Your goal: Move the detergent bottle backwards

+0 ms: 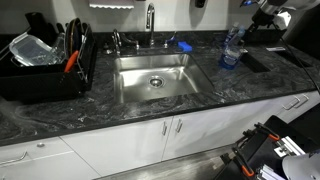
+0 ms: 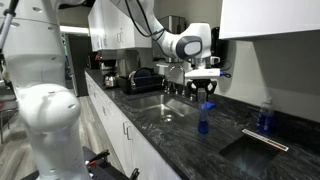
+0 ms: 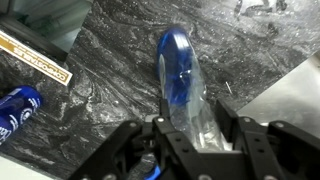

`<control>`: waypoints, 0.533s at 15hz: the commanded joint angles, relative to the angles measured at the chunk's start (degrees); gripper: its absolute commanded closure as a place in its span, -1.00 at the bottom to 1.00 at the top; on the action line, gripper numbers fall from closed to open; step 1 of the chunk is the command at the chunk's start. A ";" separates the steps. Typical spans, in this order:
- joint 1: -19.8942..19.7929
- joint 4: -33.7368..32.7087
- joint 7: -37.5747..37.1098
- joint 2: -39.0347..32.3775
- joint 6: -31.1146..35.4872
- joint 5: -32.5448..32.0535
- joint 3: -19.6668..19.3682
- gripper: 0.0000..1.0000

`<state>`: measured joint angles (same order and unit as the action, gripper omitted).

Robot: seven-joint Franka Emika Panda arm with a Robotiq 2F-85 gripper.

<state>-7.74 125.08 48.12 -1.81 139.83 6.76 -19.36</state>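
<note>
The detergent bottle [image 3: 180, 70] is a small clear bottle of blue liquid. In the wrist view it reaches away from my gripper [image 3: 194, 108], whose two black fingers stand open at its narrow upper part. In an exterior view the gripper [image 2: 205, 92] points straight down over the bottle [image 2: 203, 122], whose base is at or just above the dark marble counter, right of the sink. The bottle [image 1: 231, 50] also shows near the right end of the counter in an exterior view, where the dark gripper is hard to make out.
A steel sink [image 1: 155, 78] with a faucet [image 1: 150, 20] lies beside the bottle, and a black dish rack [image 1: 40, 62] stands beyond it. Another bluish bottle [image 2: 265, 115] is near the wall. A dark rectangular opening is cut into the counter. A small blue object [image 3: 15, 112] lies close by.
</note>
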 commanded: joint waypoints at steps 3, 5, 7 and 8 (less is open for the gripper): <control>-4.82 -10.84 -9.32 -9.06 -0.69 3.43 3.04 0.51; -6.39 -13.71 -12.56 -10.96 -1.14 4.33 3.73 0.51; -7.98 -16.16 -14.97 -12.85 -1.34 4.92 4.48 0.51; -8.69 -16.90 -16.00 -13.45 -1.25 5.15 4.86 0.51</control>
<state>-13.28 113.31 34.76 -11.95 139.90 10.47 -16.64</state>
